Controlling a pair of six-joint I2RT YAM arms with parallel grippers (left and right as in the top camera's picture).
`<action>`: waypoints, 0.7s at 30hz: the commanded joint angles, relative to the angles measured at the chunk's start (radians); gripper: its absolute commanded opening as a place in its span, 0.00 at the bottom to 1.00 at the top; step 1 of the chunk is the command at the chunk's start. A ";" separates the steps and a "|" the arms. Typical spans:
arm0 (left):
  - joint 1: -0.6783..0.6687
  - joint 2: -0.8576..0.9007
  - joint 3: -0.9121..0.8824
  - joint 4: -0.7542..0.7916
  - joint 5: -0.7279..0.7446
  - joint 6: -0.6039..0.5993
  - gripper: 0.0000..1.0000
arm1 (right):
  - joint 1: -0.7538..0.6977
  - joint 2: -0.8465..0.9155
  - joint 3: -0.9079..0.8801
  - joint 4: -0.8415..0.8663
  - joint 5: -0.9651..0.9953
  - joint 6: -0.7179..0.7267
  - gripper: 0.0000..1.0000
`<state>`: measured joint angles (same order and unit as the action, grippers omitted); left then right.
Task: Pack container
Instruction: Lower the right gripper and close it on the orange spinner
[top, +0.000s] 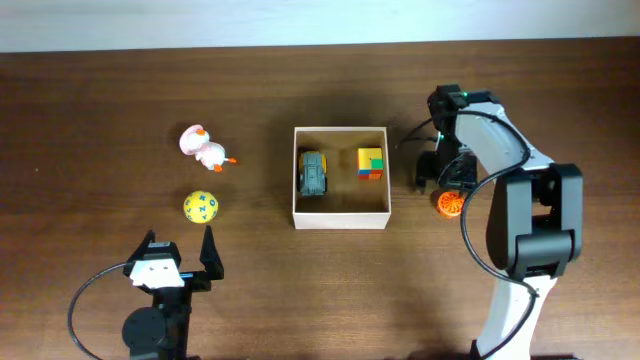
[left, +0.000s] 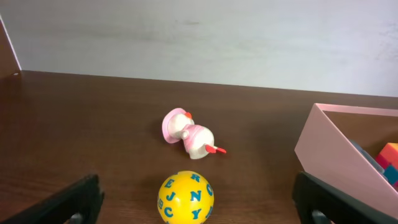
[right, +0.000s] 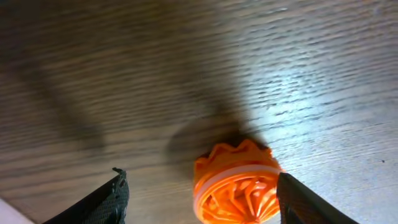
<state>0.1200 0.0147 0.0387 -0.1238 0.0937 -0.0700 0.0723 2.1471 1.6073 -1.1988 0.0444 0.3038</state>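
R gripper (right: 202, 190) part-open, astride orange toy (right: 239, 180), nothing gripped yet. Toy seen just right of container (top: 340, 221), which is set betw. both grippers; R gripper nearer. L gripper (top: 180, 242) wide open, empty, yellow ball (top: 200, 207) just ahead.

Dark wooden table (top: 90, 90), plain pale wall (left: 205, 37) behind

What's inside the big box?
Inside the container sit a grey-green toy car and a colourful block cube, apart from each other. Bare tan floor shows between them. The floor right under each toy is covered.
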 joint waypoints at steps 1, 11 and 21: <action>-0.002 -0.009 -0.007 0.003 -0.004 0.019 0.99 | -0.009 -0.003 -0.016 0.003 0.008 0.020 0.70; -0.002 -0.009 -0.007 0.003 -0.004 0.019 0.99 | -0.027 -0.003 -0.032 0.000 0.020 0.033 0.70; -0.002 -0.009 -0.007 0.003 -0.004 0.019 0.99 | -0.041 -0.003 -0.059 0.000 0.020 0.038 0.67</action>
<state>0.1200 0.0147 0.0387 -0.1238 0.0937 -0.0700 0.0395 2.1471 1.5585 -1.1992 0.0555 0.3328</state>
